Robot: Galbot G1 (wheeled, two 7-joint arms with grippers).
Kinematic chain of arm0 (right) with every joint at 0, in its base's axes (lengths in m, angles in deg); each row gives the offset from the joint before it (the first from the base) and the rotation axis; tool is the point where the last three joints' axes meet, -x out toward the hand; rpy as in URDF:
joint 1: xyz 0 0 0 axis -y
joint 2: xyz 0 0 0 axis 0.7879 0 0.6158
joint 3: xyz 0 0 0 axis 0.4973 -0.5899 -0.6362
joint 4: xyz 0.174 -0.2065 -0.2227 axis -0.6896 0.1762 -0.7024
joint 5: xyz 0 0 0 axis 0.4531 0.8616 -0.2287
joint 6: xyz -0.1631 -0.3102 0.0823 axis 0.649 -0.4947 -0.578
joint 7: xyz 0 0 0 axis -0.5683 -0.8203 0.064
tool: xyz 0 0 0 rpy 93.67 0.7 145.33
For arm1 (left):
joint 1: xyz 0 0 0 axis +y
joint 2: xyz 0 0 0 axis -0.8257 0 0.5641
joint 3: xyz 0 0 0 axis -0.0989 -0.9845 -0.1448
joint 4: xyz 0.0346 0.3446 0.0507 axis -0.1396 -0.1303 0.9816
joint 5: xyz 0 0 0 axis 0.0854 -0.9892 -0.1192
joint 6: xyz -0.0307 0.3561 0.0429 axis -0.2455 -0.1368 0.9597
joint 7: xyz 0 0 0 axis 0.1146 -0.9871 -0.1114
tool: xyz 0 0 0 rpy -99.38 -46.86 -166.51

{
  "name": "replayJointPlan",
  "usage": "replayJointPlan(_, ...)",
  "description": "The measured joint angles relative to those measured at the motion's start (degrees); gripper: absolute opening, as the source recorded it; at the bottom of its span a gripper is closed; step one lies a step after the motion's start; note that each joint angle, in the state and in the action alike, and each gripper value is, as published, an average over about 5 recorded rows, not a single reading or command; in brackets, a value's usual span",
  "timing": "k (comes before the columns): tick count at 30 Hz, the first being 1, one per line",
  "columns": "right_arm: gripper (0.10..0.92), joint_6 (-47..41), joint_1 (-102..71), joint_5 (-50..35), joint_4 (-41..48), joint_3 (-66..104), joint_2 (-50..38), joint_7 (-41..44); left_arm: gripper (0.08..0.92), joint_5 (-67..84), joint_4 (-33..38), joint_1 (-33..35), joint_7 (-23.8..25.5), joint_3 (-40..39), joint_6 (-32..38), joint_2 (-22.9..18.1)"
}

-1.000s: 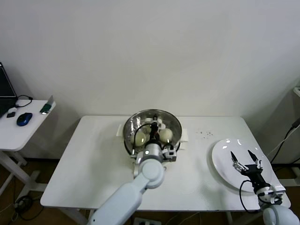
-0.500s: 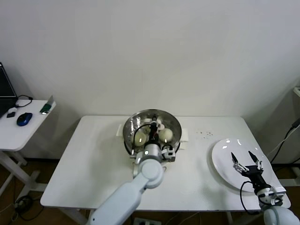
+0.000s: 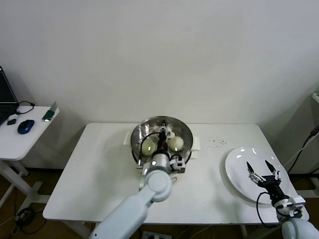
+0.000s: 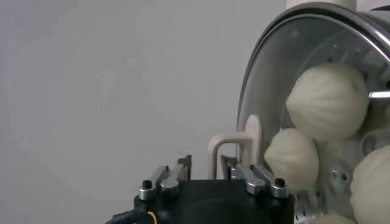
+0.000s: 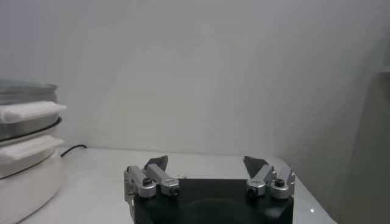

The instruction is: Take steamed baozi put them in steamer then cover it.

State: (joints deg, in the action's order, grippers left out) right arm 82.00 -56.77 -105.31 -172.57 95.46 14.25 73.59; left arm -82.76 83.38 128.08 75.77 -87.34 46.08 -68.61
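My left tool (image 3: 162, 141) sits directly over the steamer (image 3: 162, 140) at the back centre of the white surface (image 3: 99, 174), letting go of the cream handle of the cover (image 4: 304, 79), which lies on the steamer's rim. Through the glass, the steamed baozi (image 4: 329, 100) rest on the perforated tray inside the steamer; the head view shows two of them clearly, one on either side of my left tool. My right tool (image 3: 262, 172) hovers over the white plate (image 3: 239, 172), well to the right of the steamer, its fingers spread with nothing between them.
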Motion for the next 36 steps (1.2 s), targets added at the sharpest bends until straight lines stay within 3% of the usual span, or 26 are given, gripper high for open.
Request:
replayJointPlan(15,0.823,-5.1,1.1,2.0,-0.7,-0.2,-0.2,-1.8,0.805,3.0,13.2,6.2,1.4,1.5,0.0,7.3)
replayJointPlan(23,0.823,-5.7,1.0,2.6,-1.5,-0.9,-0.3,-2.2,0.823,6.6,21.2,13.8,-1.7,7.0,0.0,10.5)
replayJointPlan(36,0.823,-4.9,0.0,2.8,-2.6,-2.1,-0.7,-1.9,0.823,39.9,27.2,30.1,-17.6,31.9,3.2,12.5)
